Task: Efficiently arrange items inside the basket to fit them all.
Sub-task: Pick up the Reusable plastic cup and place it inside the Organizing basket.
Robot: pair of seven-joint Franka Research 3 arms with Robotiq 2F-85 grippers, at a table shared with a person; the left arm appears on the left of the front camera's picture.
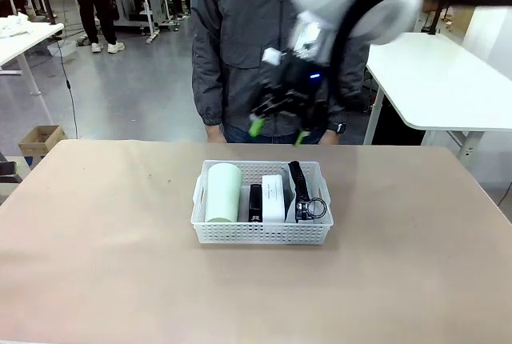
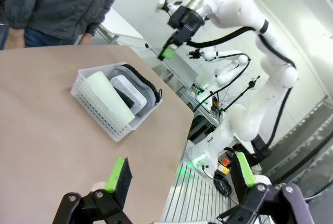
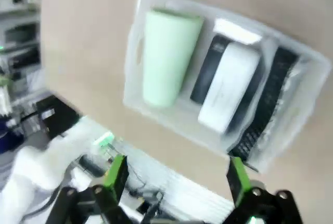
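The shallow white perforated plastic basket (image 1: 262, 232) sits mid-table, holding the pale green plastic cup (image 1: 223, 192), small black stapler (image 1: 255, 202), white boxy device (image 1: 273, 198) and grey black-trimmed zip pouch (image 1: 299, 190) side by side. My right gripper (image 1: 279, 132) hangs above, wide and empty; left gripper (image 2: 179, 177) likewise wide. I judge everything fits; I would withdraw straight upward.

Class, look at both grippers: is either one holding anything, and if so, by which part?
Nothing is held. The right gripper hangs open above the basket, and the left gripper is open over the table, nothing between its fingers.
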